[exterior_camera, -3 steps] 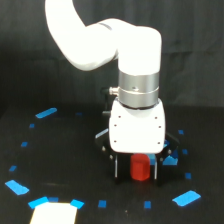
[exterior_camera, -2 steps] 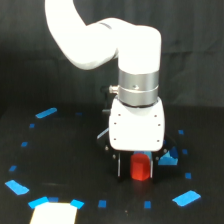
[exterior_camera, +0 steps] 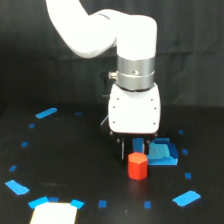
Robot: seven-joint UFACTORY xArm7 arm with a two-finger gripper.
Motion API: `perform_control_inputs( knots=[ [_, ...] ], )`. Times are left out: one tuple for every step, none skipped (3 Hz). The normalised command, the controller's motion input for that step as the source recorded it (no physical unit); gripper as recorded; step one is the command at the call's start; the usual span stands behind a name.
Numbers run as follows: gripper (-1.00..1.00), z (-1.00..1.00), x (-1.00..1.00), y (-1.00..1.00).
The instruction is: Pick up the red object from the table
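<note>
red object [exterior_camera: 137, 166] under gripper [exterior_camera: 134, 150]

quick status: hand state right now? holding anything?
Hand: cannot be told whether open or closed; its fingers are mostly hidden under the white housing. The red object sits just below it, low near the table; no clear grasp is visible.

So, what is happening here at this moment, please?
A white robot arm is working over a black table dotted with blue tape marks. Its gripper hangs low, directly behind the red object, a small faceted block standing on the table. A flat blue piece lies just to the exterior view's right of it. The fingers are mostly hidden, so I cannot tell whether they are open or touch the block. The block does not look lifted yet.
</note>
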Motion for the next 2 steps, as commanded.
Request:
perform_control_inputs(
  knots=[
    [1.0, -0.01, -0.73, -0.04],
    [1.0, -0.15, -0.76, -0.34]
  ],
)
